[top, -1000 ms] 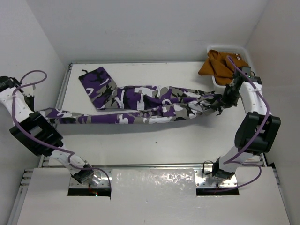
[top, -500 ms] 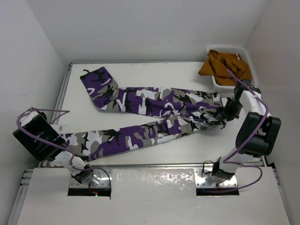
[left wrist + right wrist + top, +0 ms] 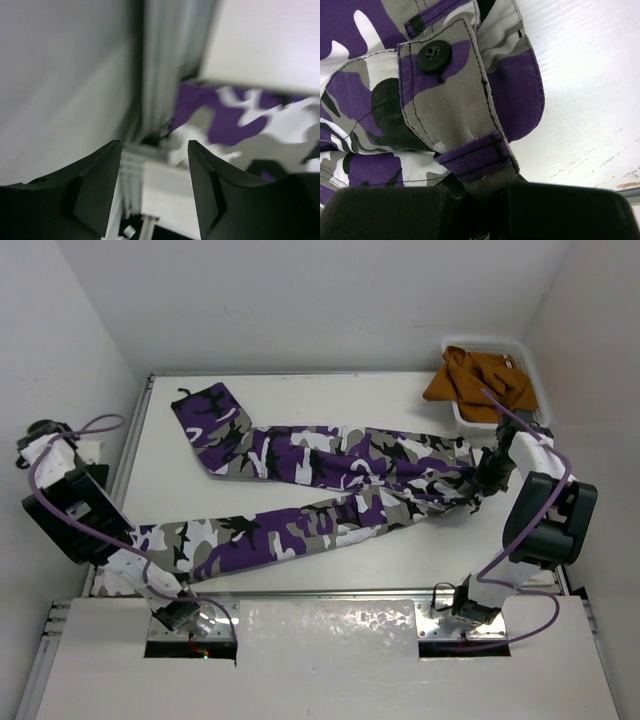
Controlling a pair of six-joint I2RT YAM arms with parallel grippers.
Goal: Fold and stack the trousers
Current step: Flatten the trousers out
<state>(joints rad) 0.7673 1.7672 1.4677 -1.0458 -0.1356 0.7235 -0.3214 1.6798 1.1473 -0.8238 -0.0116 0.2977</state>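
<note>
The camouflage trousers point(image 3: 330, 465) lie spread on the white table point(image 3: 300, 560). One leg runs to the far left and the other point(image 3: 230, 535) slants to the front left corner. My right gripper point(image 3: 486, 476) is shut on the waistband, and the right wrist view shows the belt loop and grey band point(image 3: 470, 155) pinched between its jaws point(image 3: 480, 192), below a black button point(image 3: 434, 54). My left gripper point(image 3: 42, 432) hangs off the table's left edge, open and empty point(image 3: 155, 146). The near leg's hem point(image 3: 235, 117) lies below and to the right of it.
A white bin point(image 3: 530, 358) at the far right corner holds a plain orange-brown garment point(image 3: 478, 375). A metal rail point(image 3: 128, 455) runs along the table's left edge, with white walls close on both sides. The arm bases sit at the near edge.
My left gripper swung the leg it held toward the front left, opened and let it drop onto the table, then drew back off the left edge. My right gripper kept its hold, moving slightly nearer.
</note>
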